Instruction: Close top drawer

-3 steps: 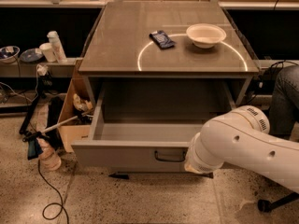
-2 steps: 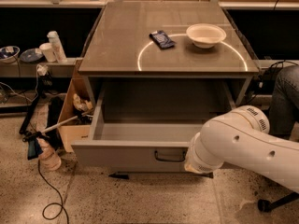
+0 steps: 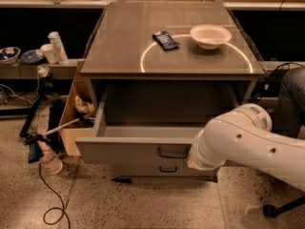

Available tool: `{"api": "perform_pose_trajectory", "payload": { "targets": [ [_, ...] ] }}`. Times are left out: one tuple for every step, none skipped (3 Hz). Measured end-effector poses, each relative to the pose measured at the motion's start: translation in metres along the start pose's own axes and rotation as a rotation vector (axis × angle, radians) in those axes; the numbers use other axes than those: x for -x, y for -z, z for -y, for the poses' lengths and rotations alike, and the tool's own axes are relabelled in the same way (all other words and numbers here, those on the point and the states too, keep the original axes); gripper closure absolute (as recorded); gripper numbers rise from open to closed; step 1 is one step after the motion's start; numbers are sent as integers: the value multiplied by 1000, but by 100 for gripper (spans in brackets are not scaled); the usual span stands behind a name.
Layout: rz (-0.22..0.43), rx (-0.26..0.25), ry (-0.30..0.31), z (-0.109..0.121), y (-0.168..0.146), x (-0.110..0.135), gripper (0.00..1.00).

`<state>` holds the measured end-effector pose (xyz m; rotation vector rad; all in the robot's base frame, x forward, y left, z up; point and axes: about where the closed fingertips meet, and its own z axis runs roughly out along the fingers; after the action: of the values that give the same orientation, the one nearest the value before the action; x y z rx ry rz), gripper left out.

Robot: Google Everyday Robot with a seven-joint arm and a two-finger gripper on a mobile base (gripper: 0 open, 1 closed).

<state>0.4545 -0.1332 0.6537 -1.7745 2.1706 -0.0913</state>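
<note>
The top drawer (image 3: 128, 151) is pulled well out from under the grey table top; its inside looks empty. Its tall flat front carries a small dark loop handle (image 3: 173, 152). My gripper (image 3: 195, 162) is at the end of my white arm (image 3: 243, 140), low against the drawer front just right of the handle. The arm hides most of it. A narrower drawer front with a similar handle (image 3: 167, 169) shows below the top drawer.
On the table top (image 3: 119, 46) lie a white bowl (image 3: 210, 35) and a dark snack packet (image 3: 165, 40). A cardboard box (image 3: 76, 113), cables and a stick tool (image 3: 52, 130) are on the floor at the left. A seated person's leg (image 3: 291, 99) is at the right.
The drawer front has moved a little back toward the table, and my arm has moved with it. The lower drawer front now shows beneath it.
</note>
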Motion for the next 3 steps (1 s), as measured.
{"api": "perform_pose_trajectory", "payload": {
  "targets": [
    [-1,-3,0,2,0,0,100],
    [-11,-45,6,29,-5,4,100],
    [-11,-45,6,29,-5,4,100]
  ]
}}
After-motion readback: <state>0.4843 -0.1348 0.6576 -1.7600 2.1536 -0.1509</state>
